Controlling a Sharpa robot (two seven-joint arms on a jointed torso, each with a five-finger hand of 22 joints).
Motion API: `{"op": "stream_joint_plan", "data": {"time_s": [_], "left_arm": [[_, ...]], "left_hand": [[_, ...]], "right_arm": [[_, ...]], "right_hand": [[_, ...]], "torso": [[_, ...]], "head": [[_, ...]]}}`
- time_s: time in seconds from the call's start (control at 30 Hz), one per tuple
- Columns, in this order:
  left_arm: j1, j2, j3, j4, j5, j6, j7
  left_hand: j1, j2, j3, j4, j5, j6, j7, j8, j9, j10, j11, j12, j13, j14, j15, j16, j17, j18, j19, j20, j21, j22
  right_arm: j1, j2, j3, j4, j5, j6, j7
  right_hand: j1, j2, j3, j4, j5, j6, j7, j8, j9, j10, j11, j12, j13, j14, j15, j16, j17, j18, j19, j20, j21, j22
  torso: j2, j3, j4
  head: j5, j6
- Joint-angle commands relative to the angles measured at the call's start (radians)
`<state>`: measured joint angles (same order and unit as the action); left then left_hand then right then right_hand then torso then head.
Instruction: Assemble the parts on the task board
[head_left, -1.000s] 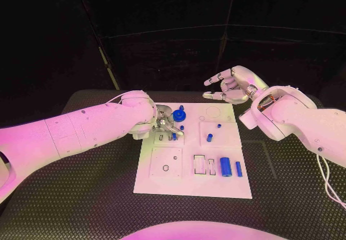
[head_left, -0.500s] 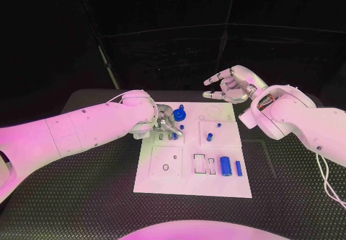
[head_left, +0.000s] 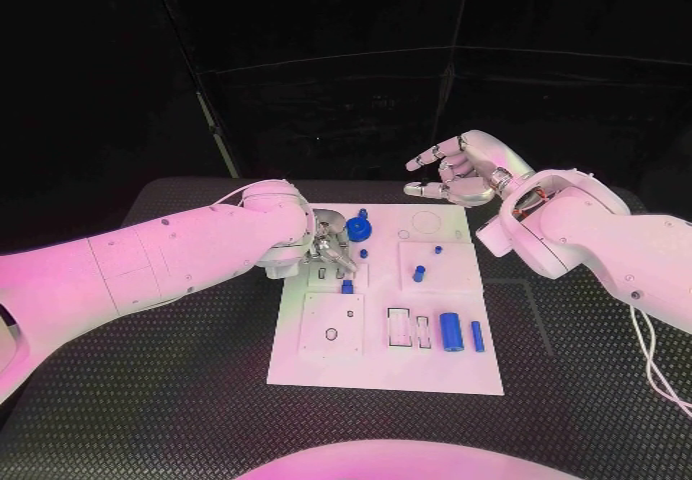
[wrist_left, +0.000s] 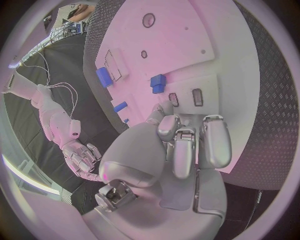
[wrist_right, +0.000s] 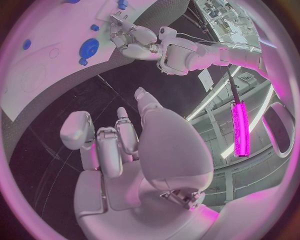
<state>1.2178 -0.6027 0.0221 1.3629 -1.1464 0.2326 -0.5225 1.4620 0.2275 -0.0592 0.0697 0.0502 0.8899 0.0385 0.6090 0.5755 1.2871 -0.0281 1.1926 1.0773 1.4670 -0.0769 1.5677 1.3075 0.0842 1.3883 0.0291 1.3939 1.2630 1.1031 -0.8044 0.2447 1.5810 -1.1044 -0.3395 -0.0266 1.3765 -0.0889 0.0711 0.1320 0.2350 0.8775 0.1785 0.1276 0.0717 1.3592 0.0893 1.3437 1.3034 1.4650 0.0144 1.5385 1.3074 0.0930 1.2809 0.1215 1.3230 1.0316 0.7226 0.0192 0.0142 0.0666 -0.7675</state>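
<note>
Head view: my left hand (head_left: 326, 250) hovers over the task board's (head_left: 389, 375) upper left, fingers curled, gripping nothing; a blue part (head_left: 346, 287) lies just beside it. My right hand (head_left: 459, 172) hangs half curled beyond the board. No readable writing.

You cannot see the task board's (head_left: 387, 375) far-left corner in the head view, because the left hand (head_left: 326, 250) covers it. The small blue part (head_left: 346, 286) beside that hand's fingertips is block-shaped. In the right wrist view, the board's (wrist_right: 44, 85) far side is cut off at the circle's rim.
</note>
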Motion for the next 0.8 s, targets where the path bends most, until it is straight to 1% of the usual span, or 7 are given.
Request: {"op": "stream_joint_plan", "data": {"time_s": [0.03, 0.23, 0.27, 0.37, 0.4, 0.5, 0.8], "left_arm": [[0.0, -0.01, 0.0, 0.011, 0.037, -0.005, -0.006], [-0.001, -0.024, 0.0, 0.024, 0.046, -0.025, -0.005], [-0.002, -0.025, 0.0, 0.025, 0.047, -0.027, -0.005], [-0.002, -0.028, 0.0, 0.028, 0.048, -0.034, -0.004], [-0.002, -0.029, 0.0, 0.029, 0.048, -0.037, -0.004], [-0.003, -0.034, 0.0, 0.033, 0.048, -0.048, -0.002], [-0.005, -0.062, 0.0, 0.058, 0.065, -0.094, 0.009]], "left_hand": [[0.0, -0.017, 0.059, -0.012, 0.001, -0.003, 0.008, -0.008, 0.001, -0.003, 0.004, -0.009, -0.003, 0.104, -0.002, 0.003, 0.263, -0.016, -0.008, 0.003, -0.005, 0.0], [-0.05, -0.072, 0.184, -0.019, -0.001, 0.002, 0.011, -0.016, 0.008, -0.003, 0.006, -0.018, -0.009, 0.104, 0.001, 0.003, 0.263, -0.015, -0.01, 0.007, -0.007, 0.0], [-0.071, -0.093, 0.233, -0.019, -0.001, 0.003, 0.01, -0.017, 0.011, -0.003, 0.007, -0.019, -0.011, 0.104, 0.002, 0.003, 0.263, -0.015, -0.01, 0.008, -0.008, 0.001], [-0.071, -0.093, 0.233, -0.019, -0.001, 0.003, 0.01, -0.017, 0.011, -0.003, 0.007, -0.019, -0.011, 0.104, 0.002, 0.003, 0.263, -0.015, -0.01, 0.008, -0.008, 0.001], [-0.124, -0.144, 0.361, -0.015, 0.0, 0.007, 0.01, -0.015, 0.022, 0.001, 0.007, -0.02, -0.01, 0.104, 0.003, 0.003, 0.263, -0.015, -0.01, 0.009, -0.01, 0.002], [-0.168, -0.19, 0.449, -0.013, -0.004, 0.008, 0.011, -0.013, 0.033, 0.003, 0.008, -0.02, -0.01, 0.104, 0.005, 0.003, 0.263, -0.014, -0.009, 0.009, -0.011, 0.005], [-0.24, -0.246, 0.564, -0.003, -0.003, 0.008, 0.011, -0.004, 0.052, -0.001, 0.008, -0.031, -0.022, 0.104, 0.003, 0.003, 0.263, -0.013, -0.013, 0.009, -0.018, 0.0]], "right_arm": [[0.002, 0.002, 0.001, 0.002, -0.009, 0.006, 0.006], [0.002, 0.001, 0.001, -0.003, -0.011, 0.004, 0.007], [0.002, 0.001, 0.001, -0.004, -0.011, 0.004, 0.007], [0.002, 0.001, 0.001, -0.005, -0.011, 0.004, 0.007], [0.002, 0.001, 0.001, -0.005, -0.011, 0.004, 0.007], [0.002, 0.0, 0.001, -0.006, -0.011, 0.004, 0.007], [0.002, 0.0, 0.001, -0.011, -0.017, 0.027, 0.004]], "right_hand": [[0.011, -0.002, -0.002, -0.006, 0.003, -0.004, -0.002, 0.004, -0.001, -0.004, 0.0, -0.006, -0.001, 0.084, -0.001, -0.005, 0.176, 0.013, -0.009, -0.001, -0.006, -0.001], [0.011, -0.002, -0.002, -0.006, 0.003, -0.004, -0.003, 0.004, -0.001, -0.003, 0.0, -0.005, 0.0, 0.084, -0.001, -0.006, 0.175, 0.014, -0.01, -0.001, -0.006, -0.002], [0.011, -0.002, -0.002, -0.005, 0.004, -0.004, -0.003, 0.004, -0.001, -0.003, 0.0, -0.005, -0.001, 0.084, -0.001, -0.006, 0.175, 0.014, -0.01, -0.001, -0.007, -0.003], [0.01, -0.002, -0.003, -0.005, 0.004, -0.004, -0.003, 0.004, -0.001, -0.003, 0.0, -0.005, -0.001, 0.084, -0.001, -0.006, 0.174, 0.014, -0.01, -0.001, -0.007, -0.003], [0.01, -0.002, -0.003, -0.005, 0.004, -0.004, -0.003, 0.004, -0.001, -0.003, 0.0, -0.005, -0.001, 0.084, -0.001, -0.006, 0.174, 0.014, -0.01, -0.001, -0.007, -0.003], [0.01, -0.002, -0.003, -0.005, 0.004, -0.004, -0.003, 0.004, -0.001, -0.003, 0.0, -0.005, -0.001, 0.084, -0.001, -0.006, 0.174, 0.014, -0.01, -0.001, -0.007, -0.003], [0.038, 0.018, 0.011, -0.024, 0.012, 0.032, -0.011, 0.028, 0.004, 0.0, -0.008, -0.001, 0.002, 0.085, -0.008, -0.006, 0.177, 0.013, -0.007, -0.006, -0.008, -0.002]], "torso": [[-0.001, -0.0002, 0.0015], [-0.001, -0.0004, 0.0009], [-0.001, -0.0001, 0.0007], [-0.001, -0.0002, -0.0006], [-0.001, -0.0004, -0.0005], [-0.001, -0.0008, -0.0008], [0.001, -0.0015, 0.0002]], "head": [[-0.001, 0.001], [0.001, 0.003], [0.001, 0.004], [0.002, 0.005], [0.002, 0.006], [0.002, 0.006], [0.001, 0.011]]}}
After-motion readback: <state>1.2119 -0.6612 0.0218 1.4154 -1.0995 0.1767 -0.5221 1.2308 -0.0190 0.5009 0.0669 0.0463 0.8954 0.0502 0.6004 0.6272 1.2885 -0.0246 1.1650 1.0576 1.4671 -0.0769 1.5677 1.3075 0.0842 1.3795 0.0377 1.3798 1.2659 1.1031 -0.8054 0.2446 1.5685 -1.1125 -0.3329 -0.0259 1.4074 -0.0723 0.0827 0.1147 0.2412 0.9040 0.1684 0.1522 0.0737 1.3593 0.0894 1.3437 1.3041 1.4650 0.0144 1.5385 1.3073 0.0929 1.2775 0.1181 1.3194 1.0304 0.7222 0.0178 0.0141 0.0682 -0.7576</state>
